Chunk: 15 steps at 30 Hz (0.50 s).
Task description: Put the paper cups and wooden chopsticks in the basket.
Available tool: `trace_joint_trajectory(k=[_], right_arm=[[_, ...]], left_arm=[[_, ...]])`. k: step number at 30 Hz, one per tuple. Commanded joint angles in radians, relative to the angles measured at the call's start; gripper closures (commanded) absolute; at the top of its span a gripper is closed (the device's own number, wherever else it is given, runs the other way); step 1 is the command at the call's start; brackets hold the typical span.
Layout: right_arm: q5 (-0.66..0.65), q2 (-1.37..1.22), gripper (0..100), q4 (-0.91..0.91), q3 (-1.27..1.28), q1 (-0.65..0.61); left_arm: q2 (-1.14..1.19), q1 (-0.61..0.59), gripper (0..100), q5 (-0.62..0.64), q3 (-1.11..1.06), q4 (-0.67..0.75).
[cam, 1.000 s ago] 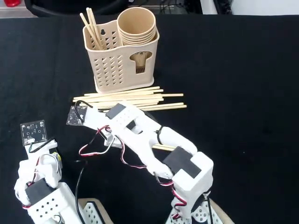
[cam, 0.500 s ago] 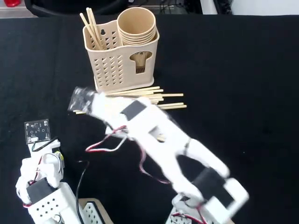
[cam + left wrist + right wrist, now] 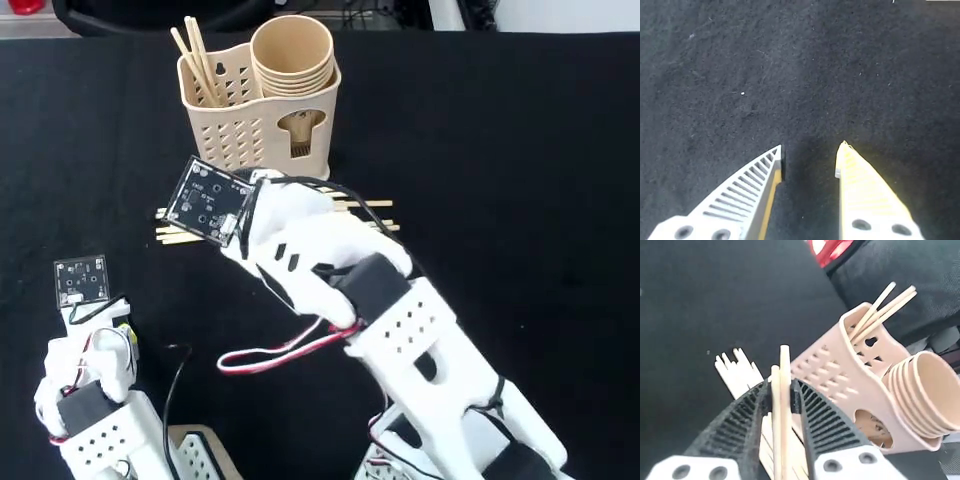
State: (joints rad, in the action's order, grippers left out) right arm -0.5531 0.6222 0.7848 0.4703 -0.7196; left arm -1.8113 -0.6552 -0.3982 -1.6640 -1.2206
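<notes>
high view: black cloth table [image 3: 520, 200] fills the scene side to side; past its far edge you have dark gear, cables and a red object [image 3: 25, 5] at the far left corner. open cloth lies to the right of the basket and the arms, the widest room for moving. basket [image 3: 255, 140] stands upright at the far middle, paper cups [image 3: 292, 55] stacked in its right compartment, a few wooden chopsticks [image 3: 195, 60] leaning out of the left one. loose chopsticks [image 3: 375, 204] lie in a row on the cloth just in front of the basket, mostly covered by the right arm [image 3: 340, 280], which crosses over them. right wrist view: right gripper [image 3: 781, 384] has its jaws pinching two chopsticks [image 3: 784, 365], near the basket's front wall. left wrist view: left gripper [image 3: 810, 150], jaws spread, hangs over the cloth at the near left, well apart from the basket.
</notes>
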Motion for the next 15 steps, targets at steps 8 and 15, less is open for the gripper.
trace_joint_trajectory(k=[8, 15], right_arm=[[0.249, 0.033, 98.7, -0.25, -0.168, -0.078], [0.241, 0.012, 98.7, -0.543, -0.194, -0.069]], left_arm=[[-0.003, 0.01, 82, -0.005, 0.025, 0.018], [-0.003, 0.01, 82, -0.005, 0.024, 0.018]])
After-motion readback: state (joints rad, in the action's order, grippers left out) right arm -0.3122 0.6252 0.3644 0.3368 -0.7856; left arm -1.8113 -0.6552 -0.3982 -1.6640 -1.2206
